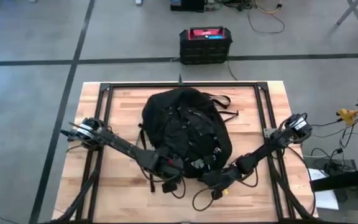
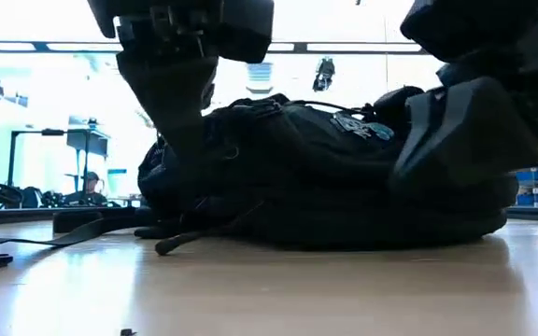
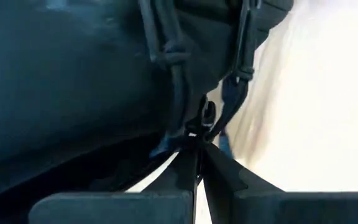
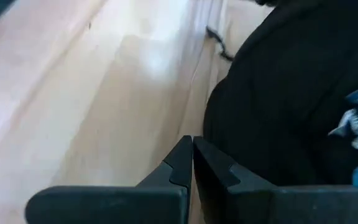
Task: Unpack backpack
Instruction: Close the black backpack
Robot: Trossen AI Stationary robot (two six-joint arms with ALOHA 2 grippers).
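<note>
1. Lying on the wooden table (image 1: 92, 186), the backpack (image 1: 185, 127) sits near the middle of the top, a rounded black bulk with its straps trailing toward the near edge, directly ahead of both grippers.
2. The left gripper (image 1: 174, 167) is pressed against the near left side of the backpack; in its wrist view the two fingers (image 3: 185, 168) meet at their tips, pinched on a small zipper pull (image 3: 205, 115) at the bag's seam, with a dark cord running just above the tips.
3. The right gripper (image 1: 205, 177) sits at the near right side of the backpack; its wrist view shows the fingers (image 4: 182, 162) closed tip to tip with nothing visible between them, the black fabric just beside them and bare wood on the other side.
4. From the low view, both arms come down in front of the backpack (image 2: 344, 177), and a loose strap (image 2: 73, 229) lies flat on the table off to the bag's side, away from the grippers.
5. A small coloured tag (image 2: 362, 126) shows on the upper front of the bag, above the right gripper.
6. Beyond the table's far edge, well apart from both grippers, a black box with a red top (image 1: 205, 43) stands on the floor.
7. A person (image 2: 89, 187) sits far back in the room behind the table.
</note>
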